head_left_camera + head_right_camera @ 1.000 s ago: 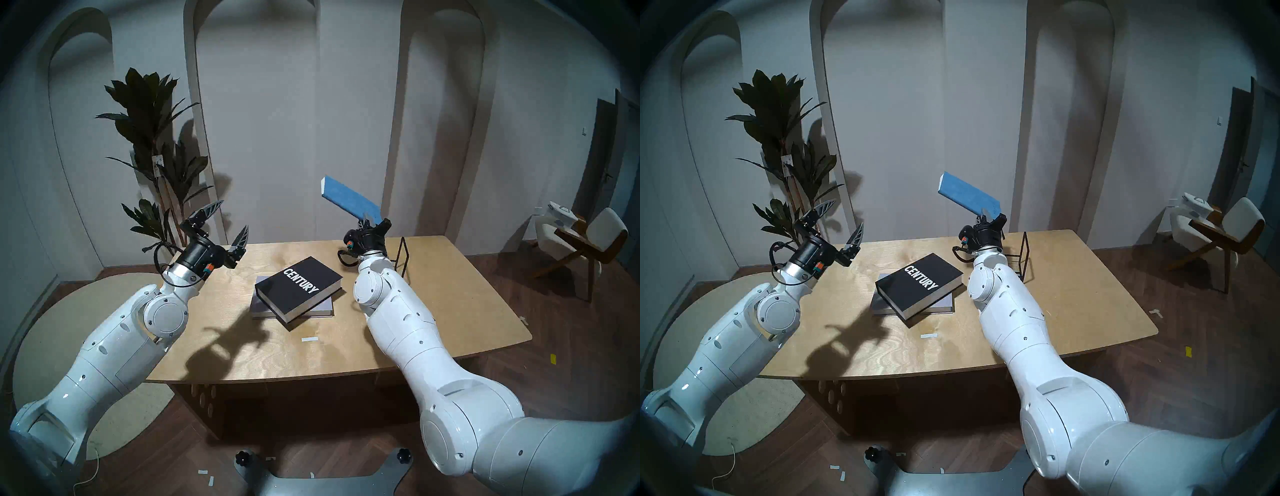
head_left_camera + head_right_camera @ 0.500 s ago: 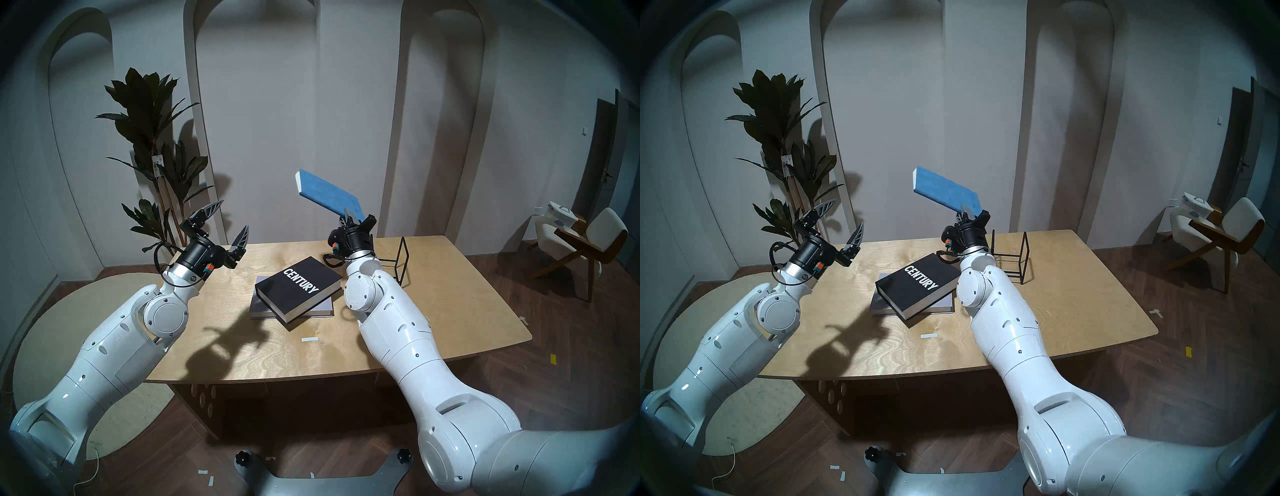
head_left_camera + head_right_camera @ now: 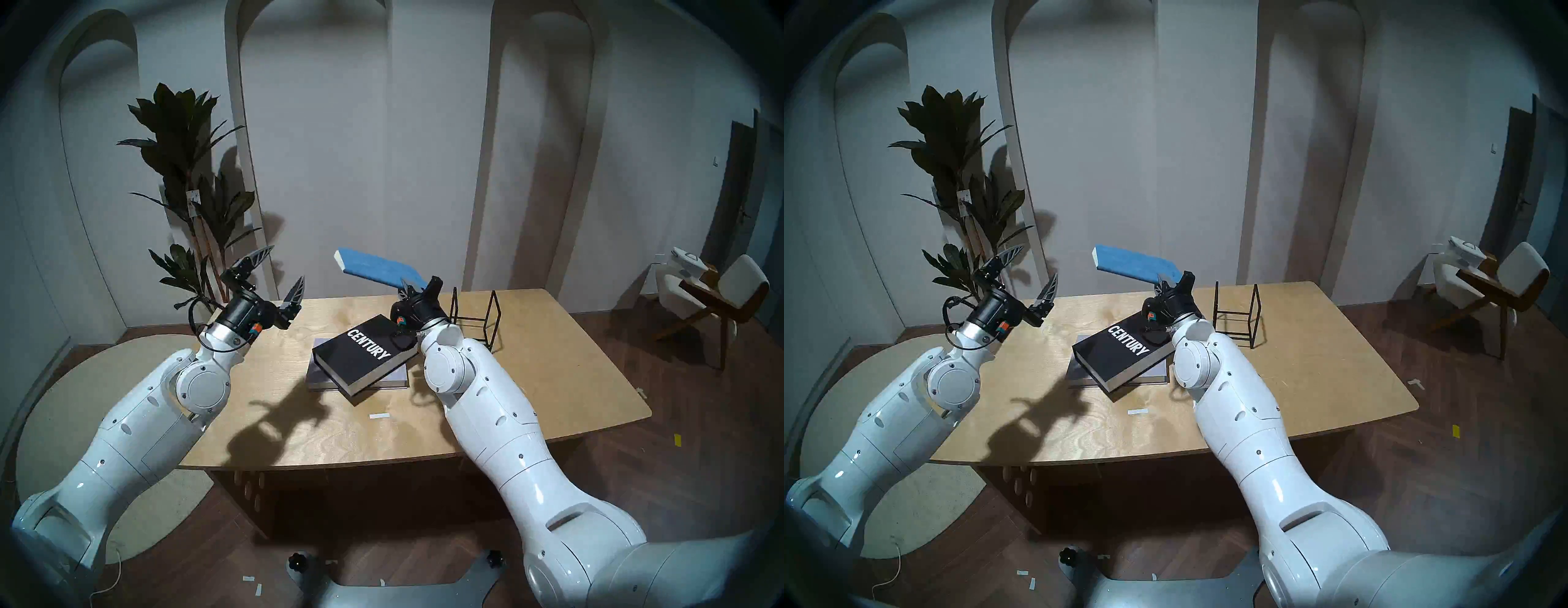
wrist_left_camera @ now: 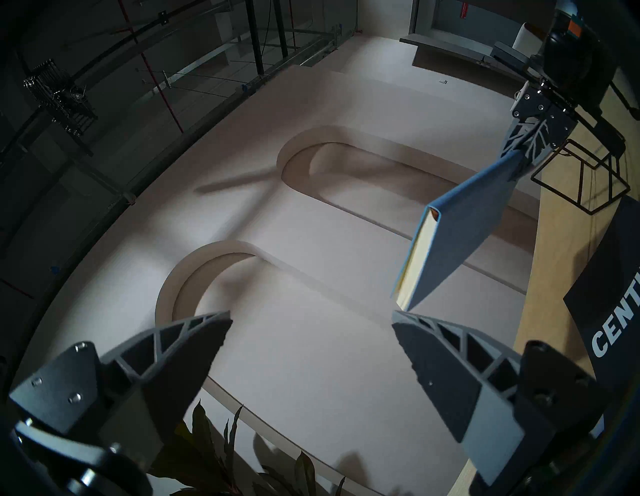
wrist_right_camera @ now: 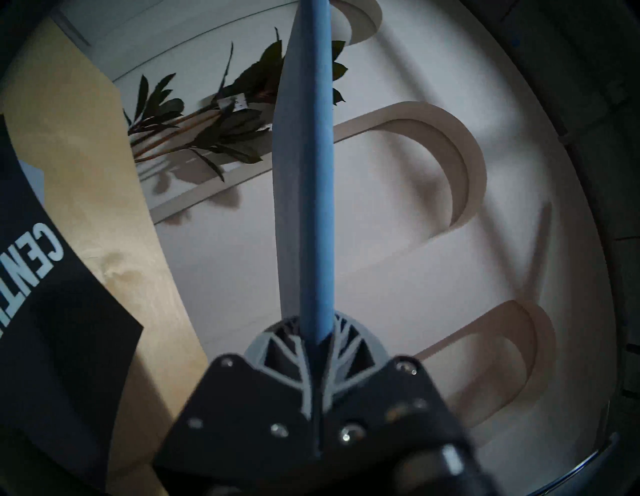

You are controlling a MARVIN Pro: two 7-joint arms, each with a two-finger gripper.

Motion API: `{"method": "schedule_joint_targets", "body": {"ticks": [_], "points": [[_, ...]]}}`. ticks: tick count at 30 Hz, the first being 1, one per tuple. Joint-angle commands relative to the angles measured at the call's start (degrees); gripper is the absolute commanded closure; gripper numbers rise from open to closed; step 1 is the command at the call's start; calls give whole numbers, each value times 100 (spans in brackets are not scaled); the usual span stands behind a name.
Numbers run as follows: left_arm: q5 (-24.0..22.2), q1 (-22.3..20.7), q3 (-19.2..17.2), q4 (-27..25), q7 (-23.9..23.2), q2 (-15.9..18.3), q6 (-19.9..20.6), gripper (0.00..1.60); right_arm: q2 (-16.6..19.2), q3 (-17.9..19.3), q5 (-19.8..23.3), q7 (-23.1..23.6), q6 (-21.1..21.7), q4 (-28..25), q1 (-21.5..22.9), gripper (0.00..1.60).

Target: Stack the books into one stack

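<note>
A thick black "CENTURY" book (image 3: 365,352) (image 3: 1123,350) lies askew on a thin pale grey-lavender book (image 3: 316,375) (image 3: 1076,373) at the table's middle. My right gripper (image 3: 409,283) (image 3: 1163,282) (image 5: 317,341) is shut on one end of a blue notebook (image 3: 375,267) (image 3: 1129,264) (image 4: 460,239) (image 5: 313,173). The notebook hangs in the air, tilted, above the far edge of the black book. Over the table's left far corner my left gripper (image 3: 282,271) (image 3: 1034,269) (image 4: 311,322) is raised and open, holding nothing.
A black wire rack (image 3: 477,314) (image 3: 1236,314) stands on the wooden table (image 3: 551,382) just right of my right wrist. A potted plant (image 3: 186,170) rises behind the left gripper. A chair (image 3: 717,293) stands on the floor at far right.
My right arm has swung left and lowered, carrying the blue notebook from above the wire rack toward the black book; the notebook now lies flatter. The left arm has not moved.
</note>
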Motion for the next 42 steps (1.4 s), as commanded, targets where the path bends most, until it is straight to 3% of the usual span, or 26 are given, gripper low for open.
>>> {"method": "schedule_joint_targets", "body": {"ticks": [1,13,15,20,28,29,30,31,33,42], "points": [[-2,-103,-54,-75,27,-11,2,0,89,-115,59,725,57,-665,-114,160],[-1,-105,-56,-82,31,-13,14,0,484,-400,233,2235,798,-1309,-414,160],[0,-104,-57,-85,33,-14,19,0,524,-429,256,2678,1044,-1367,-423,160],[0,-104,-57,-86,33,-14,22,0,491,-405,285,3017,1136,-1269,-388,160],[0,-104,-56,-86,34,-13,21,0,435,-397,255,3044,1306,-1234,-377,160],[0,-104,-56,-86,34,-13,21,0,424,-400,242,3115,1386,-1255,-373,156],[0,-104,-56,-86,34,-13,22,0,458,-429,210,3229,1439,-1301,-375,85],[0,-104,-56,-86,34,-13,22,0,435,-375,310,3345,1483,-1352,-408,0],[0,-104,-56,-86,34,-13,21,0,515,-447,149,3458,1661,-1519,-455,0],[-1,-105,-54,-84,34,-12,19,0,579,-335,326,4195,1986,-2288,-651,0]]}}
